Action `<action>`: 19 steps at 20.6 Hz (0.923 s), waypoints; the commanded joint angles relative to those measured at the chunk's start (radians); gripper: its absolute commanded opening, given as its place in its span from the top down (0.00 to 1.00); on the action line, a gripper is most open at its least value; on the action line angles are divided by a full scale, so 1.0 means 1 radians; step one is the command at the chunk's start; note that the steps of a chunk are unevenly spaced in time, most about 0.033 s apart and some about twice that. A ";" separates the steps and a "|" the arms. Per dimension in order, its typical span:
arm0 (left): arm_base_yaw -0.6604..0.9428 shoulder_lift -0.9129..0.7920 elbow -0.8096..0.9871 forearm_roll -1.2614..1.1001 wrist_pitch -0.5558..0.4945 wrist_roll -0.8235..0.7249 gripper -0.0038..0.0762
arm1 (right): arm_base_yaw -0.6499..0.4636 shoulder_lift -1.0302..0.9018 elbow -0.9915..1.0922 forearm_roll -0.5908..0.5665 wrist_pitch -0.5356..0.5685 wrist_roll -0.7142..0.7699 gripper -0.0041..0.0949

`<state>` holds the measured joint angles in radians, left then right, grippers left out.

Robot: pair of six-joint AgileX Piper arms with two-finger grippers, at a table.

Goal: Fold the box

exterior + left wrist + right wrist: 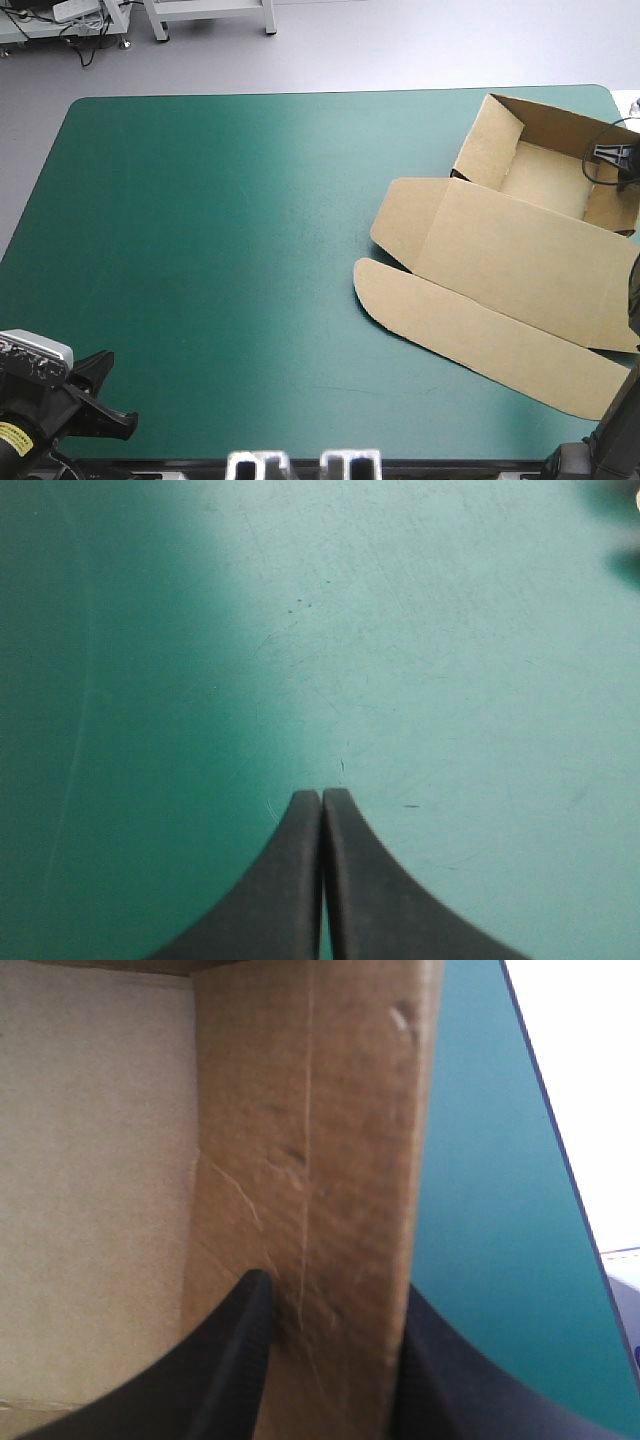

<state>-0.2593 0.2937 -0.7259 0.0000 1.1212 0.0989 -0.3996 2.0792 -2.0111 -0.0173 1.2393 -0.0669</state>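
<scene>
On the left: parked well apart from the box (pixel 520 250), off on the side of its flat lid, with the left arm (pixel 25 425) low and the left gripper (pixel 322 795) turned roughly the box's way. Pressed together, black fingers (pixel 280 880) touching along their inner edges in one pointed arch, nothing between them.

On the right: reaching in along the box's right flank with the right arm (pixel 612 430), mostly cut off from sight. Set astride the box's right wall with the right gripper (pixel 333 1300), one finger (pixel 235 1360) inside the tray, the other outside, open around the board between.
</scene>
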 commanded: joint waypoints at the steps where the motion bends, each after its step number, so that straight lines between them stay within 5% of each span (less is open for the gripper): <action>1: -0.003 0.012 -0.023 0.000 -0.057 -0.005 0.96 | -0.007 -0.066 -0.033 0.001 0.009 -0.001 0.55; 7: -0.003 0.012 -0.023 -0.035 -0.061 -0.005 0.96 | -0.007 -0.181 -0.033 -0.015 0.009 0.008 0.55; 10: -0.003 0.012 -0.023 -0.093 -0.063 -0.005 0.96 | -0.007 -0.270 -0.015 0.191 0.009 -0.038 0.56; 12: -0.003 0.012 -0.021 -0.145 -0.061 -0.001 0.96 | 0.019 -0.358 0.030 0.319 0.009 -0.127 0.69; 16: -0.003 0.012 -0.021 -0.144 -0.063 0.049 0.96 | 0.079 -0.530 0.133 0.306 0.009 -0.130 0.96; 19: -0.003 0.012 -0.019 -0.144 -0.063 0.075 0.96 | 0.128 -0.699 0.284 0.291 0.009 -0.136 0.98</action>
<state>-0.2593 0.2937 -0.7230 -0.1273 1.1212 0.1617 -0.2928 1.5020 -1.7782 0.2710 1.2461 -0.1861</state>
